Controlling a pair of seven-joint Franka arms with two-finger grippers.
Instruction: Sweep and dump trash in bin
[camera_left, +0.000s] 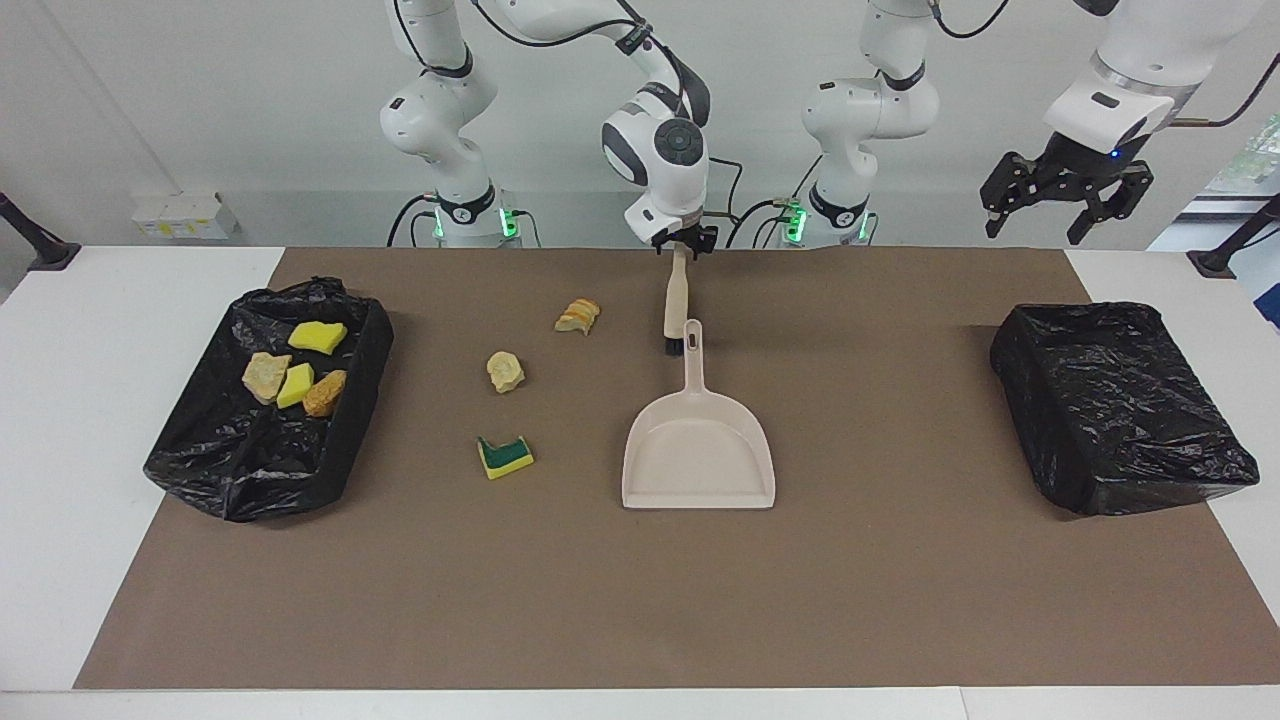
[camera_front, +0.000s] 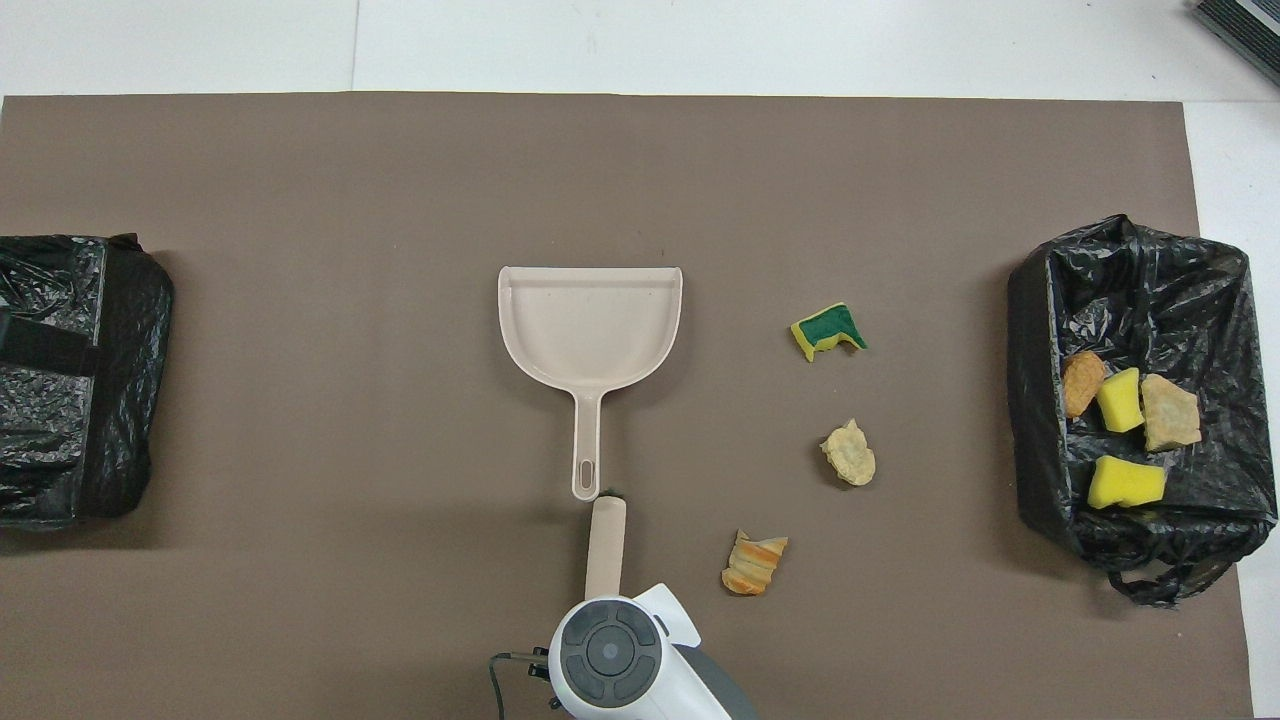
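Note:
Three pieces of trash lie loose on the brown mat: a green-backed yellow sponge (camera_left: 505, 457) (camera_front: 827, 331), a beige lump (camera_left: 505, 371) (camera_front: 849, 453) and an orange-tan chunk (camera_left: 578, 315) (camera_front: 753, 564). Several more scraps (camera_left: 296, 370) sit in the black-lined bin (camera_left: 240, 470) (camera_front: 1040, 330) at the right arm's end. The beige brush (camera_left: 675, 300) (camera_front: 605, 535) lies on the mat, its bristles by the handle tip of the beige dustpan (camera_left: 698, 450) (camera_front: 590, 325). My right gripper (camera_left: 680, 243) is at the brush handle's robot-side end. My left gripper (camera_left: 1062, 205) hangs open and waits, raised at the left arm's end.
A second black-lined bin (camera_left: 1120, 405) (camera_front: 60, 380) stands at the left arm's end of the table. White table (camera_left: 100, 400) borders the mat (camera_left: 640, 600) on both ends.

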